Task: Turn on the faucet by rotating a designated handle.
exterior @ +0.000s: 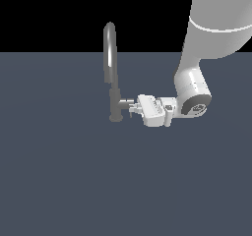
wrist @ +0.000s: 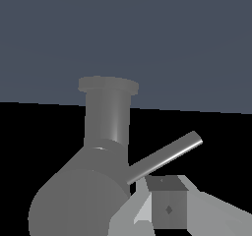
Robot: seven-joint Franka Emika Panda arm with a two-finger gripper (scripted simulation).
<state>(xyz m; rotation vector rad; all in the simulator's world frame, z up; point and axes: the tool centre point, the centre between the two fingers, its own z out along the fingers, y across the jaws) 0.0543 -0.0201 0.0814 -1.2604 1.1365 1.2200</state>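
Observation:
The faucet (exterior: pixel 111 58) is a tall grey gooseneck tap on a small round base. From its lower body the handle (exterior: pixel 126 103) sticks out as a short stub toward the exterior view's right. My gripper (exterior: pixel 132 110) lies level at the stub's end, and its fingers look pressed together with nothing between them. In the wrist view the thick handle (wrist: pixel 74 200) fills the near side, and its thin lever pin (wrist: pixel 167 155) slants out beside my gripper (wrist: pixel 167 206). The faucet (wrist: pixel 108 122) body runs on to its base flange behind.
My white arm (exterior: pixel 206 48) comes down from the exterior view's upper right. The faucet stands on a flat dark blue-grey floor (exterior: pixel 74 181). Nothing else shows.

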